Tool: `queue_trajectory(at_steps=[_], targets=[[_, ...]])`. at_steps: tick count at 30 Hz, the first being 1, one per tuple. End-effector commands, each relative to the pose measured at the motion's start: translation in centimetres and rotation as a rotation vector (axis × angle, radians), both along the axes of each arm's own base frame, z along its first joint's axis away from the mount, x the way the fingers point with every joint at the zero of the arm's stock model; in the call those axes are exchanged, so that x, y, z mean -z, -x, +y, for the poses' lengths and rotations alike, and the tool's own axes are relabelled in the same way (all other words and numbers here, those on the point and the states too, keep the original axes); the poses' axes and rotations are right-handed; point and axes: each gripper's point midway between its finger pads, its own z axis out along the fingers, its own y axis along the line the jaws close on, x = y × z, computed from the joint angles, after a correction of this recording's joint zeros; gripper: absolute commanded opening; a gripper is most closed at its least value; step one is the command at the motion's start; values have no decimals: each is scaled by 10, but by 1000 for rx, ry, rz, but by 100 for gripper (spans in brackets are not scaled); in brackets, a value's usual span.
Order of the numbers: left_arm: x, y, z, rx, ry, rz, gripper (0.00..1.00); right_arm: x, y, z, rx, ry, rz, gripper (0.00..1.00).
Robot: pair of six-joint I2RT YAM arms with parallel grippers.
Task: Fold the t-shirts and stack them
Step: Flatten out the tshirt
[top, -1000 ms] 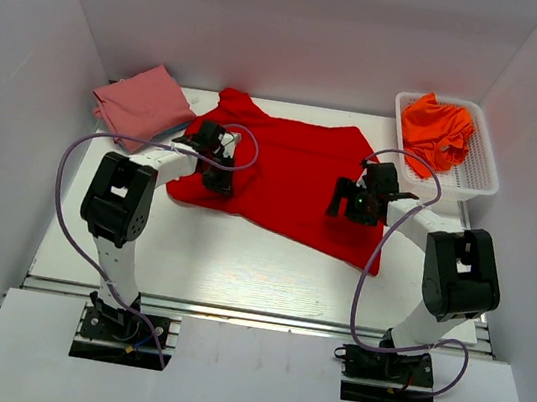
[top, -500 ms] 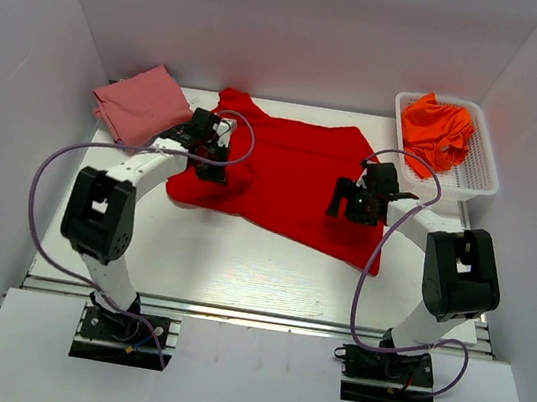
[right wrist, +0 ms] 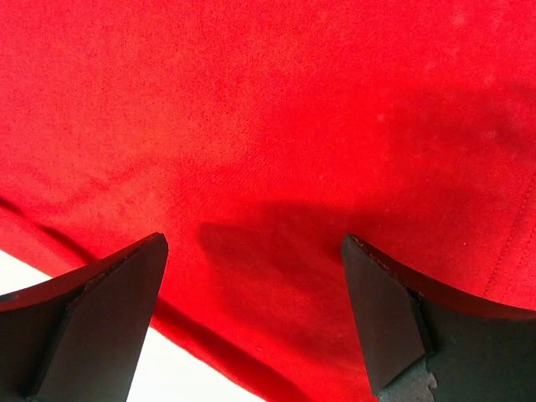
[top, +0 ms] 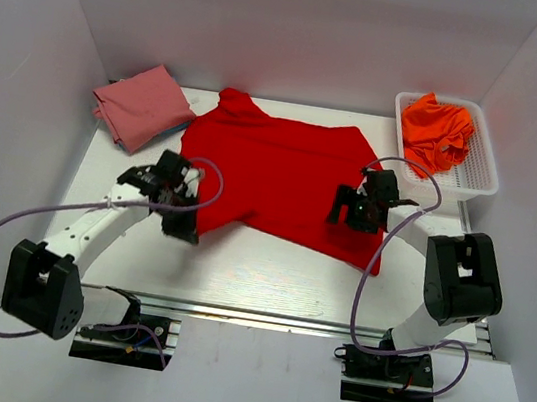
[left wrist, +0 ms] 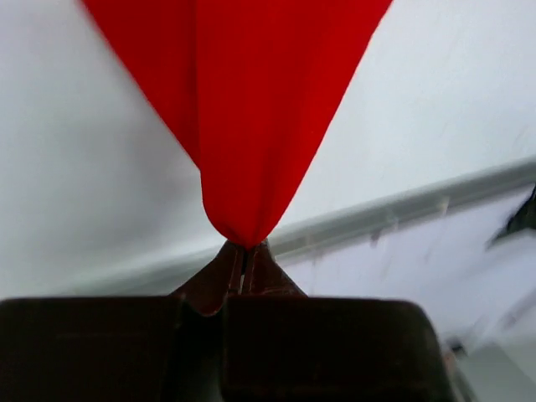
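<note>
Cloth of red t-shirt tapers into left tool.

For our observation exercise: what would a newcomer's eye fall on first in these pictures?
The bright red t-shirt spread across the middle of the table, its near-left corner pinched in the shut left gripper. The right gripper hangs open over the shirt's right side. Next, vivid orange t-shirts heaped in the white mesh basket at the far right.

1 red tee, 1 pink tee, orange heap, 1 basket.
</note>
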Motion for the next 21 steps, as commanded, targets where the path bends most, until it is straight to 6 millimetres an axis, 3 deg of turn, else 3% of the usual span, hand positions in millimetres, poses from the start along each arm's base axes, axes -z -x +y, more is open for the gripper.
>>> queue_trajectory(at_steps=[1,3,4,7,9,10,12,13,14,17,20,21], targets=[[11,71,-11,9,114,246,0,3,9,-2,17,-14,3,90],[10,94,-22,46,206,314,0,7,12,-3,22,-10,14,90],[6,103,-19,55,200,323,3,10,13,-3,26,-8,25,90],[-9,116,-30,107,309,330,26,13,15,-7,30,10,38,90],[-13,118,-32,125,326,317,32,11,13,-8,37,12,30,90],[-19,108,-30,118,294,269,37,6,10,-7,37,7,11,90],[-24,97,-26,119,252,237,65,0,7,-4,31,-2,-11,90],[-25,88,-23,108,214,205,99,-3,5,-4,23,-3,-24,90],[-36,77,-23,114,204,160,100,-12,3,-1,15,-20,-47,90],[-43,48,-13,43,102,90,100,-26,1,5,-22,-31,-104,90],[-42,-2,-8,-46,47,-68,100,-36,1,10,-65,-24,-150,90],[-48,-35,-13,-64,82,-185,100,-37,2,12,-92,-18,-161,90]])
